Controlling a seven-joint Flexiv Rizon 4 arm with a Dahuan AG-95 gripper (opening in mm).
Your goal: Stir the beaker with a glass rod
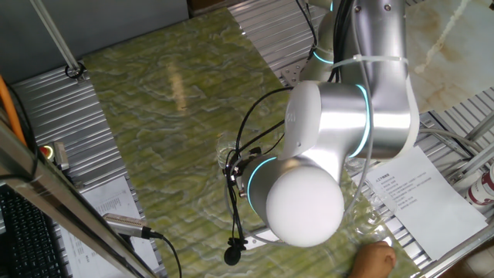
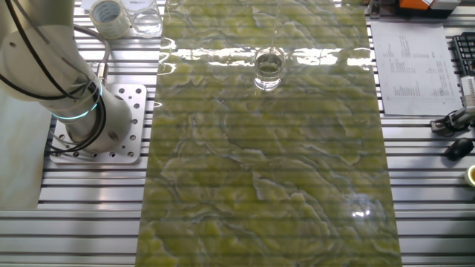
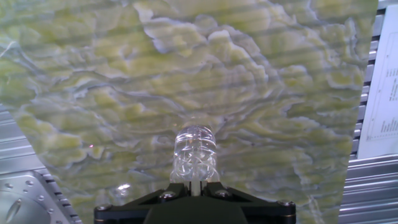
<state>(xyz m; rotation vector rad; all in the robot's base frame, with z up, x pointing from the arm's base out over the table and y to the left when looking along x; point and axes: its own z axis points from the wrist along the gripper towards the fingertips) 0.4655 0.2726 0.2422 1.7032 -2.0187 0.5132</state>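
Green marbled counter (image 2: pixel 260 185) is sitting on a ribbed aluminium bench (image 2: pixel 82 200). Gripper (image 3: pixel 194 185) is hanging right over the beaker (image 3: pixel 194 155), jaws apparently pinching the glass rod (image 3: pixel 195 185), hard to see. Beaker is standing upright mid-counter.

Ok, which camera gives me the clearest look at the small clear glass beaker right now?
The other fixed view: the small clear glass beaker stands unobstructed on the green marbled mat. The hand view shows it close, just beyond the gripper, partly cut off. In the first fixed view the silver arm mostly hides it.
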